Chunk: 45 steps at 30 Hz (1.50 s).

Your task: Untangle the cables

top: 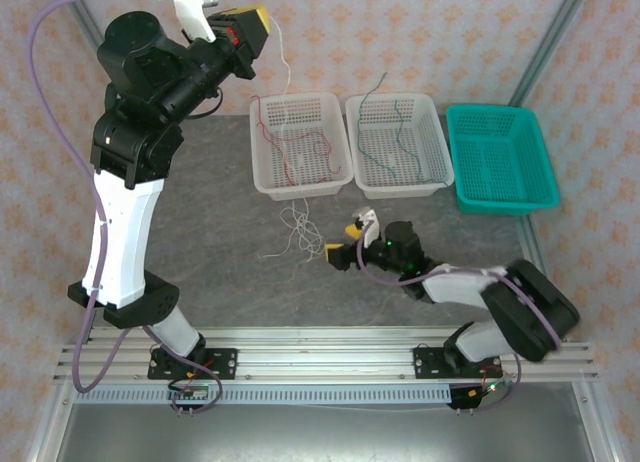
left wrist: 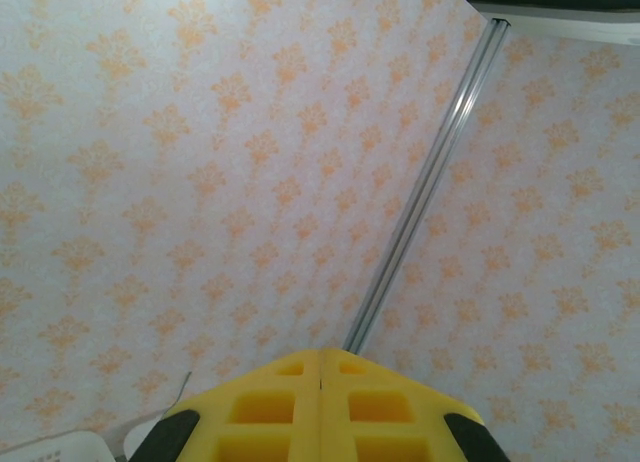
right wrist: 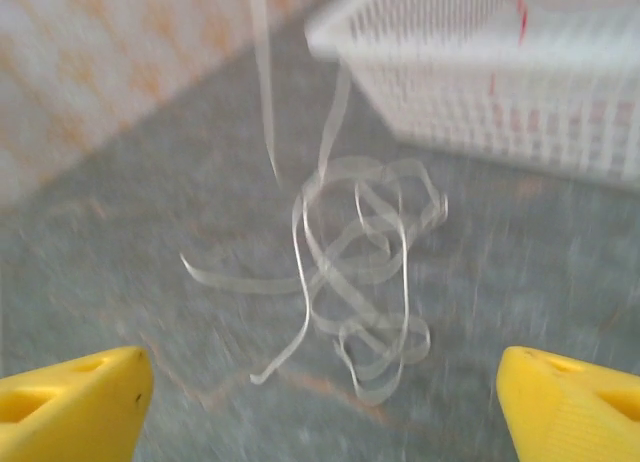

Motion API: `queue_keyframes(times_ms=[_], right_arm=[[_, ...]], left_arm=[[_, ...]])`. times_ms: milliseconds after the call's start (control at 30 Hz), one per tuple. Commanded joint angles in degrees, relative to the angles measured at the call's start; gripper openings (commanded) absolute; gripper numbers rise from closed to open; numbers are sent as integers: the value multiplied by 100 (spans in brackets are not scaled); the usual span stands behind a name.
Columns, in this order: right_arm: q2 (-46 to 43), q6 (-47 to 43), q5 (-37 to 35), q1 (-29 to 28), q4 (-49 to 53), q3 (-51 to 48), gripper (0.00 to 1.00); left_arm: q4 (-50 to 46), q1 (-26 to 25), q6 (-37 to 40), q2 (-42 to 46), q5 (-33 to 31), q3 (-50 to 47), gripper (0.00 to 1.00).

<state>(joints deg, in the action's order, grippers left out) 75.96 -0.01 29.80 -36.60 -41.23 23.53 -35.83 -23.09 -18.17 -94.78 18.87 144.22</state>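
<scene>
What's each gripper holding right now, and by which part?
Left gripper: the whitish cable, pinched at its raised upper part. Right gripper: open, holding nothing.

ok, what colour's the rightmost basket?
The rightmost basket is teal-green, unlike the two white ones beside it. The top external view shows it best.

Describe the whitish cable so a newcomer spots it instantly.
Find the leftmost white basket at the table's far side. Just in front of it, on the grey table, lies the whitish cable in loose loops. Unlike the red cable and green cable in the baskets, it is pale and outside them.
</scene>
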Motion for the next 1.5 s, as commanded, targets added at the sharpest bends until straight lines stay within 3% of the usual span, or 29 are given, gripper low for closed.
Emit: queue_keyframes(times_ms=[0,133,333,467,500,567,633,667,767,900,967,1067,1200,1367,1467], right_arm=[[-756,-495,-567,-15,538,482,97],[-525,-855,-262,-10,1119,1801,97],[817,-759,-739,-4,474,3105,97],[1651,-581,-290,4,39,3664,91],[1859,-496,-244,4,58,3838,82],[2075,-345,-215,20,89,4064,50],[2021,-167,-164,76,40,4123,2],[1923,-111,-210,89,51,4110,0],[1276,-63,-212,170,453,4059,0],[454,125,-139,366,1791,4521,0],[295,323,62,461,2195,4812,0],[265,916,39,566,2889,5530,0],[532,1563,286,663,4009,6600,0],[775,1855,632,663,4775,7345,0],[806,1656,-54,705,5431,7684,0]], left_arm=[[24,29,-125,-12,190,-39,0],[72,29,-208,-45,271,-45,0],[74,24,-261,-20,329,-52,0],[0,25,-215,32,296,-50,0],[-21,24,-197,40,278,-58,0],[-59,30,-162,81,227,-103,0],[-184,29,-56,187,37,-256,0],[-300,30,13,275,-97,-402,0],[-296,24,162,895,-903,-1783,0],[562,77,38,2252,-2242,-4814,1],[955,94,-259,2741,-2413,-6050,6],[1813,97,-951,3143,-1918,-7614,23],[2185,90,-1404,3169,-1365,-8403,63],[2748,86,-1035,3588,-637,-8959,75],[3002,47,-724,3814,-64,-9136,81]])
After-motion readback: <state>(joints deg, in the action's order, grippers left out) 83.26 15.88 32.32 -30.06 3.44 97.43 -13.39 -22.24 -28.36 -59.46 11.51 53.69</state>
